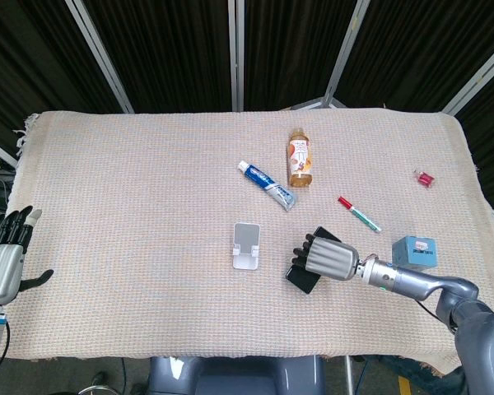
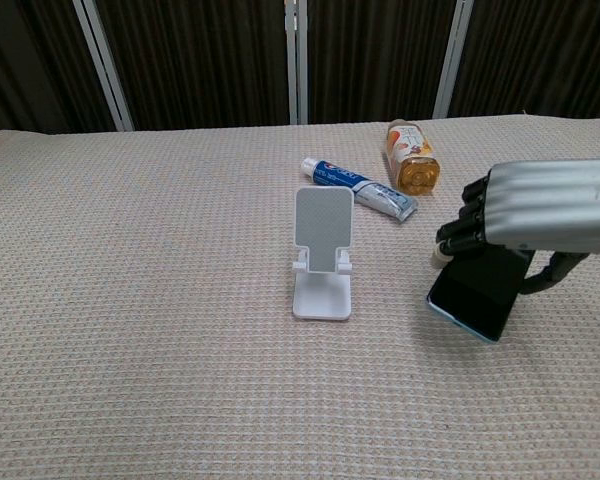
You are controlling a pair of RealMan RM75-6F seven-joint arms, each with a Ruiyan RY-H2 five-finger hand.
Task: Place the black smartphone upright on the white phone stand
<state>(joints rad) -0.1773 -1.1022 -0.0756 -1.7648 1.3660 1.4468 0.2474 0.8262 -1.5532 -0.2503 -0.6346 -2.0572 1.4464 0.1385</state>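
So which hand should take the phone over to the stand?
Right hand: it already holds the black smartphone beside the white phone stand. The left hand is raised at the table's left edge.

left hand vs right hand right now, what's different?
The right hand grips the black smartphone, lifted off the cloth; the left hand holds nothing, its fingers apart. The right hand is beside the white phone stand; the left hand is raised at the table's left edge. Both have silver backs and dark fingers.

Bare cloth (image 2: pixel 390 290) separates hand (image 2: pixel 540 208) from stand (image 2: pixel 323 258).
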